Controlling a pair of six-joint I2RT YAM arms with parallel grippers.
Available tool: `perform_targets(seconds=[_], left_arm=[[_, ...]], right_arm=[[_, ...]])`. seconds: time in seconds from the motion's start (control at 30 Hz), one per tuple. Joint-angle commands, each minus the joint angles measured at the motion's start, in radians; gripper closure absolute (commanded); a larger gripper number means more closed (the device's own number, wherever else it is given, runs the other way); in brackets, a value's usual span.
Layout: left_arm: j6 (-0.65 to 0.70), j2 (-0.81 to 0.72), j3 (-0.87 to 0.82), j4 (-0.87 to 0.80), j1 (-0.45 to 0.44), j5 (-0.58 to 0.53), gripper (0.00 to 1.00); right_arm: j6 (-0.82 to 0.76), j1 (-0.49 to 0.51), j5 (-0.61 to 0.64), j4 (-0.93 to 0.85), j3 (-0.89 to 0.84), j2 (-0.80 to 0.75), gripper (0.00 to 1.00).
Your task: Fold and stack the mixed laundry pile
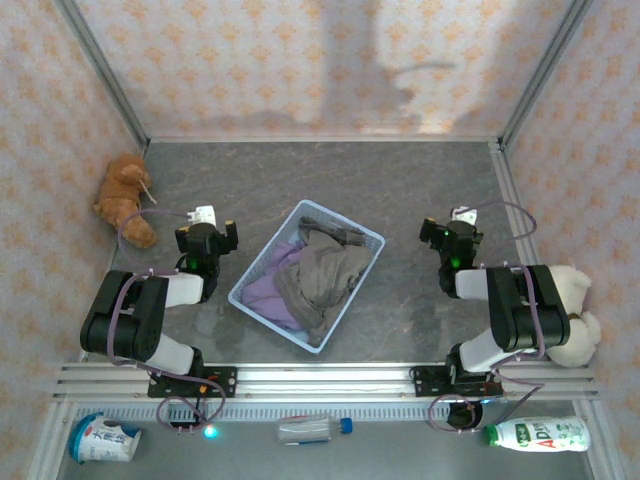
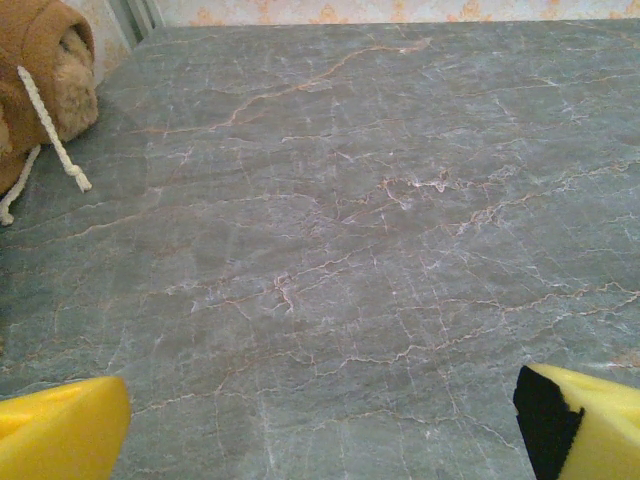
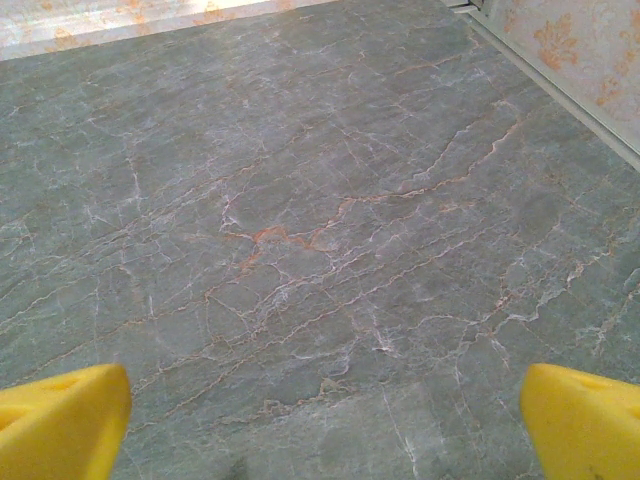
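Viewing from the top: a light blue lattice plastic basket (image 1: 352, 296) sits mid-surface. It holds the soft lavender shirt (image 1: 262, 292), crumpled, with the creased grey-brown garment (image 1: 325, 272) partly over it.

Left wrist: left gripper (image 2: 320, 425) jaws wide, yellow pads (image 2: 60, 432) above the grey veined stone surface (image 2: 330, 200). A fuzzy orange plush (image 2: 40, 60) lies by the left edge.

Right wrist: right gripper (image 3: 322, 425) jaws wide above the same stone.

The left arm (image 1: 135, 320) and right arm (image 1: 515, 310) are folded back beside their bases. The left end effector (image 1: 208, 228) and right end effector (image 1: 455, 228) are pointed forward, well apart. The yellow fingers (image 2: 60, 435) of both are spread wide, with nothing gripped.
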Motion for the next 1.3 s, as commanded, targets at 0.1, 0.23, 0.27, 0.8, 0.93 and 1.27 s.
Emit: perform_targets(seconds=[0.1,0.23,0.27,0.8,0.93,1.27], left_arm=[[-0.012,0.015,0.028,0.027,0.01,-0.023,0.0],[-0.012,0.015,0.028,0.028,0.01,-0.023,0.0],[-0.012,0.015,0.028,0.028,0.01,-0.024,0.0],[-0.024,-0.012,0.053,-0.03,0.008,-0.057,0.0],[-0.025,-0.086,0.176,-0.292,0.01,-0.059,0.0],[-0.148,-0.226,0.42,-0.758,-0.004,-0.052,0.0]], right_arm=[[0.008,-0.007,0.032,0.036,0.016,0.004,0.01],[0.008,-0.008,0.032,0.036,0.016,0.005,0.01],[0.008,-0.007,0.032,0.036,0.016,0.006,0.01],[0.001,-0.008,0.012,-0.008,0.031,-0.02,0.01],[0.009,-0.008,0.035,-0.254,0.139,-0.103,0.01],[0.26,-0.008,-0.123,-0.939,0.521,-0.19,0.01]])
